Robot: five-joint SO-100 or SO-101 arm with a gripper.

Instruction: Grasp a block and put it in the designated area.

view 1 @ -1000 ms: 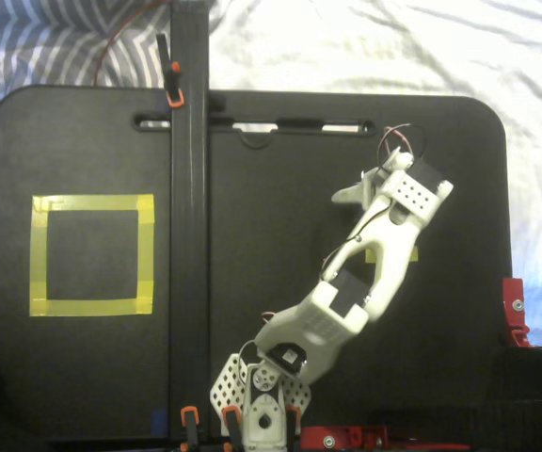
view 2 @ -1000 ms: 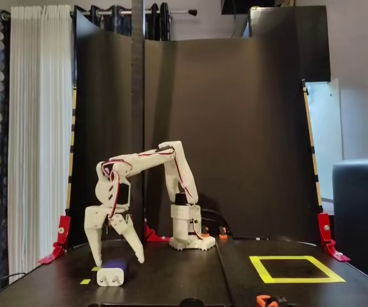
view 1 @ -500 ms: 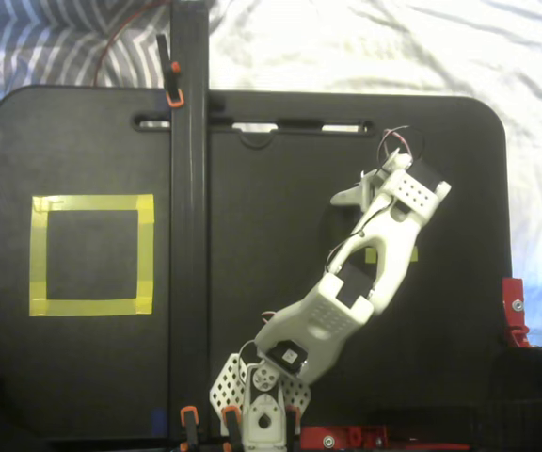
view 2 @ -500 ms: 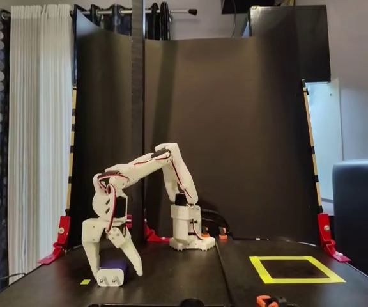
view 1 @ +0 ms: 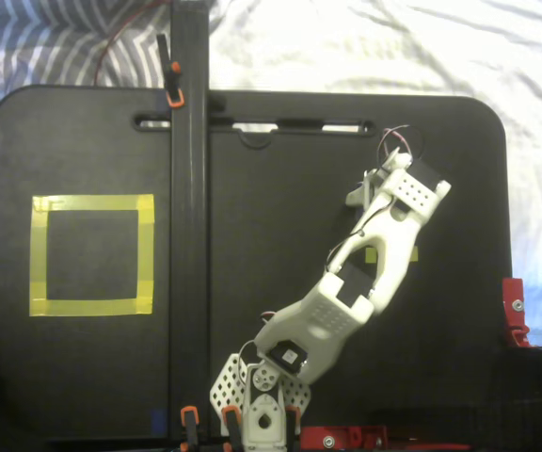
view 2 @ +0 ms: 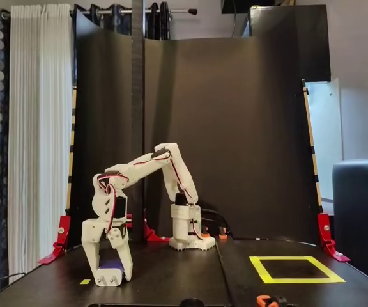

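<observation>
1. since half a second ago the end effector [view 2: 109, 274] has narrowed: its two fingers, then spread wide to either side of the block [view 2: 110, 271], now stand close in against the block's sides in the low fixed view.
2. from above, the white finger that stuck out to the left of the wrist has drawn in, and the end effector [view 1: 373, 185] looks more compact; the arm's pose is otherwise much the same.
3. the end effector is nearly closed on the block, one finger at each side of it. the block's white front face shows between the fingertips, with a dark blue body behind it.
4. the block sits on the black table [view 2: 171, 281] directly under the end effector. i cannot tell from this angle whether it has lifted clear of the surface.
5. in the fixed view from above the block itself is hidden beneath the wrist and fingers.
6. a tiny yellow tape mark [view 2: 85, 281] lies on the table just left of the end effector in the low fixed view.
7. the designated area [view 2: 297, 268] is well apart from the end effector, far to its right in the low fixed view; from above, the designated area [view 1: 92, 254] is far to its left, past the black upright post [view 1: 188, 188].
</observation>
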